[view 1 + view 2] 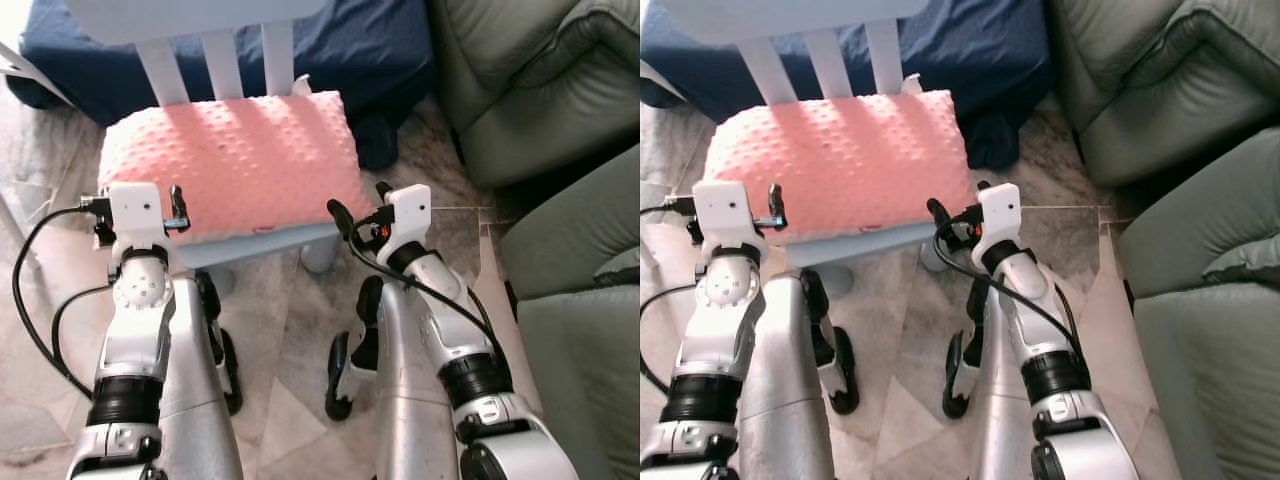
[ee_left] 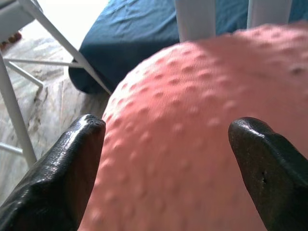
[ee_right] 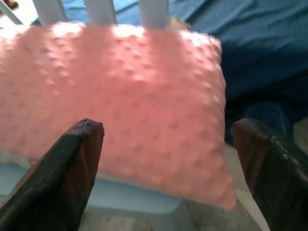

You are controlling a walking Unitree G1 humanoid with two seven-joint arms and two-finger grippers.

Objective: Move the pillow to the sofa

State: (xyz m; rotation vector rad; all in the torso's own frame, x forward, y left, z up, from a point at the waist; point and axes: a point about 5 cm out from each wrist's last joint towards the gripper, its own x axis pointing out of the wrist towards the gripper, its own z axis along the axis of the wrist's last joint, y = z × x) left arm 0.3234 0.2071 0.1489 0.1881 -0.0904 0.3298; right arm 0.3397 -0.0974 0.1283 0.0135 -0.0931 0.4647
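Closing in now on the pink dimpled fabric pillow (image 1: 230,160), which lies flat on the seat of the pale blue wooden chair (image 1: 262,243), apart from the grey-green upholstered sofa (image 1: 540,90) off to the right. The left gripper (image 2: 166,163) hangs just before the pillow's left corner, jaws spread wide, nothing held. The right gripper (image 3: 175,171) faces the right front corner, equally wide and empty. To my eye, the best approach is pushing both sets of fingers deep around the soft edge before pinching, since a shallow bite on plush fabric could slip. Count: one pillow, one chair, three back slats, two grippers, one dark blue cloth (image 1: 350,50) behind.
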